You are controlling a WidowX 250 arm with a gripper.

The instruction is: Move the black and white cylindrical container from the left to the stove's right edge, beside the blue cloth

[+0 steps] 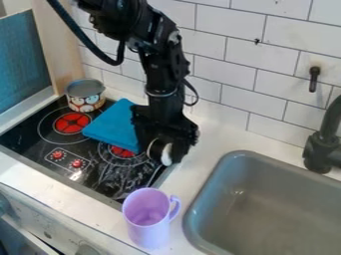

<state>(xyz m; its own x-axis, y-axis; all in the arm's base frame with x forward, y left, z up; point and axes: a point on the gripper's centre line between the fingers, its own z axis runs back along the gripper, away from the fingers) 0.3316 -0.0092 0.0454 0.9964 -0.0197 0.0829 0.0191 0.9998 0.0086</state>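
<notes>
1. The grey rectangular sink (pixel 250 156) and the black glossy stove panel (pixel 23 130) are best treated as the outer bounds of careful, slow work.
2. The black two-finger gripper (pixel 160 149) is seen low over the panel's sink-side edge; whether it is open or closed cannot be told.
3. The folded blue cloth (pixel 113 124) lies just beside it, so sideways sweeps are best avoided.
4. Clearance should be kept from the upright lilac plastic mug (pixel 148 226), whose handle could be caught.
5. The patterned round can (pixel 85 102) is well apart.
6. The small rounded white-and-brown object (pixel 166 154) is seen at the gripper; whether it is held cannot be told, so its grip should be checked before any lift.
</notes>
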